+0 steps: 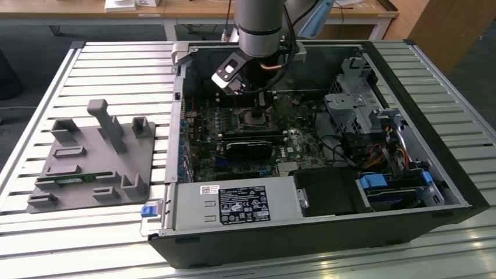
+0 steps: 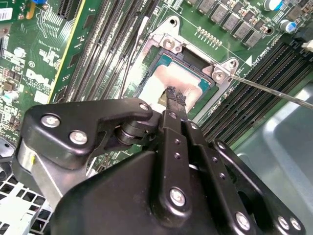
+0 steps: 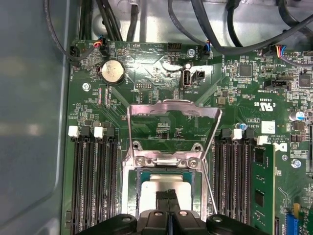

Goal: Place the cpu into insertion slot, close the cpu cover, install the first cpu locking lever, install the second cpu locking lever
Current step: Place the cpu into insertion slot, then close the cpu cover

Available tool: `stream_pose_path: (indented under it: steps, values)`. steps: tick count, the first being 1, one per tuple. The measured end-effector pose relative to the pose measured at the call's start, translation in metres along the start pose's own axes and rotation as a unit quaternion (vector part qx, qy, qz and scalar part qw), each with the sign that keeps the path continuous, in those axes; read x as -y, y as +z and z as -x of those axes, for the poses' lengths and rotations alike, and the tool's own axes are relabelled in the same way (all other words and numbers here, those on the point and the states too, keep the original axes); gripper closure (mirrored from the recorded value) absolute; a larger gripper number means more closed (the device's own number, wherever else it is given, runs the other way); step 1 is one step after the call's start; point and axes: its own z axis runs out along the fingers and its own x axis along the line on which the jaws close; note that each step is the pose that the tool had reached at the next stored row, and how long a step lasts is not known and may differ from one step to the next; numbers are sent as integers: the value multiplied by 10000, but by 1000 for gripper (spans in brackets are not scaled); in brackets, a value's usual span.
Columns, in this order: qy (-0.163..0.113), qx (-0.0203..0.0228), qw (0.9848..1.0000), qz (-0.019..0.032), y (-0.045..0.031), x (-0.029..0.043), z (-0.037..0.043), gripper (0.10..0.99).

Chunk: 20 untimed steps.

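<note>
Slatted worktop [image 1: 116, 58], open case [image 1: 424, 107], jig [image 1: 85, 168] at its 9 o'clock, exterior view. Tool [image 2: 176, 96] together, tips on cpu [image 2: 156, 83] in slot [image 2: 188, 58]; cover [image 3: 171, 104] raised.

- In the exterior view, the arm [image 1: 263, 23] is cut off by the upper edge, so I see only its lowest part.
- In that view the insertion slot [image 1: 250, 118] is very small and partly behind the gripper [image 1: 261, 104]. I cannot tell what lies in it.
- In the second wrist view, the gripper's black body hides much of the board [image 2: 39, 58], and its tips cover a part of the cpu [image 2: 156, 82]. I cannot tell whether they touch it.
- A thin silver rod [image 2: 274, 91] runs out of that picture at its edge.
- In the first wrist view, the picture's edge cuts both the cpu and the gripper.
</note>
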Motion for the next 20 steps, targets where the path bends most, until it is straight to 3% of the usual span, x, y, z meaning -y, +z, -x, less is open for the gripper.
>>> stream_pose_path:
  steps: [12,20]
  values:
    - [0,-1,10000,-2,-54,-6,1,980]
    - [0,-2,10000,-2,-182,-13,4,980]
